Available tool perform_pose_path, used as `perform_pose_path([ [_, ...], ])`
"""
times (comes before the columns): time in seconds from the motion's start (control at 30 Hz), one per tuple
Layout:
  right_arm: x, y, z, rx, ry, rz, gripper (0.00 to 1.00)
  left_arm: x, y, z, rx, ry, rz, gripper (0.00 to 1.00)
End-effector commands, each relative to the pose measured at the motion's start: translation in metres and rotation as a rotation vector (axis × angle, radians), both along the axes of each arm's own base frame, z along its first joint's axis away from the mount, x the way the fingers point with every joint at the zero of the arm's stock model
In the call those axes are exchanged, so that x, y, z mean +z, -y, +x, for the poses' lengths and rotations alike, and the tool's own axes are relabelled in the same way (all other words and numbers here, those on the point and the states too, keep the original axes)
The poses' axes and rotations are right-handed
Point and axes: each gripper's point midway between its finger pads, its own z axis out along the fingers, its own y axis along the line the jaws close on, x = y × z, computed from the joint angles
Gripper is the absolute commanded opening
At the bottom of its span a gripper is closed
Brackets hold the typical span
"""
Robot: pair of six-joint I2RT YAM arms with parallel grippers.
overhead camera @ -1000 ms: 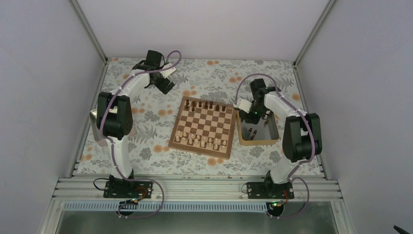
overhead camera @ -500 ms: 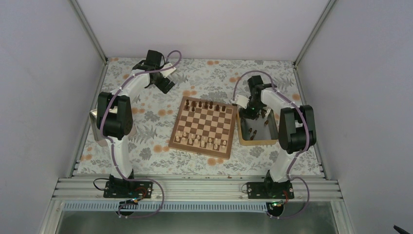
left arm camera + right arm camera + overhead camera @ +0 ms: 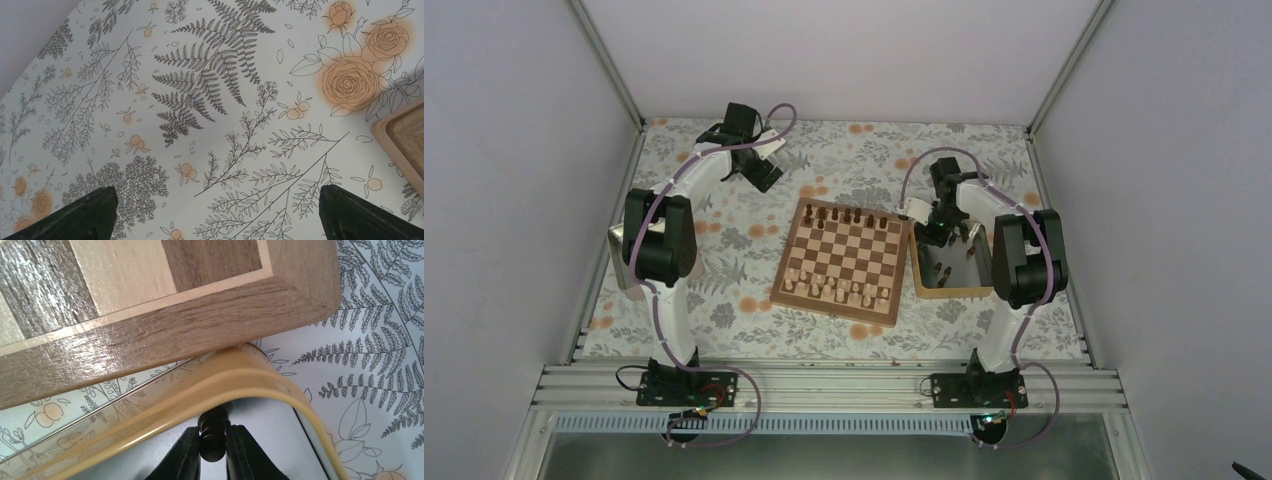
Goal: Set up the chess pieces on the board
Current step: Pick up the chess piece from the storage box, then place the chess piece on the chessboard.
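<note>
The chessboard point(image 3: 844, 258) lies mid-table, with dark chessmen point(image 3: 846, 215) along its far row and pale ones along its near rows. My right gripper point(image 3: 937, 234) is over the far left corner of the tan-rimmed tray point(image 3: 951, 291), beside the board's right edge. In the right wrist view it point(image 3: 213, 446) is shut on a dark chess piece point(image 3: 213, 432), held just inside the tray rim point(image 3: 240, 377), with the board's corner point(image 3: 300, 285) beyond. Several dark pieces point(image 3: 940, 270) lie in the tray. My left gripper point(image 3: 762, 172) is open and empty over the cloth, far left of the board.
A floral cloth point(image 3: 724, 260) covers the table. A grey object point(image 3: 621, 262) sits at the left edge behind the left arm. In the left wrist view a wooden board corner point(image 3: 402, 135) shows at the right edge.
My right gripper has lowered a little at the tray's far left corner, with its elbow swinging left. The left arm has not moved.
</note>
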Motion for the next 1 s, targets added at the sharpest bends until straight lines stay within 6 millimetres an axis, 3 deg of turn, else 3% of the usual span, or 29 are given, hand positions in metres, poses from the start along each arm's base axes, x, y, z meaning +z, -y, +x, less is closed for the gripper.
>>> perform_pose_path([
  [0.0,0.009,-0.004,0.008,0.001,0.019,0.03,0.13,-0.003,0.001,-0.003,-0.007,-0.007,0.007,1.0],
  [0.2,0.026,0.005,0.002,-0.003,0.02,-0.011,0.08,-0.002,0.002,-0.003,-0.009,-0.007,0.005,1.0],
  [0.37,0.064,0.009,0.008,-0.008,0.063,-0.043,0.07,-0.001,0.002,-0.004,-0.013,-0.01,0.0,1.0],
  [0.47,0.088,-0.002,0.016,0.015,0.098,-0.045,0.08,-0.001,0.004,-0.004,-0.017,-0.015,-0.006,1.0],
  [0.67,0.116,-0.063,0.031,0.146,0.151,-0.044,0.08,0.0,0.008,-0.006,-0.03,-0.023,-0.012,1.0],
  [0.83,0.126,-0.133,0.033,0.301,0.186,-0.019,0.09,-0.001,0.013,-0.009,-0.043,-0.033,-0.018,1.0],
  [0.97,0.12,-0.175,0.029,0.398,0.179,-0.006,0.09,-0.002,0.015,-0.01,-0.053,-0.04,-0.017,1.0],
])
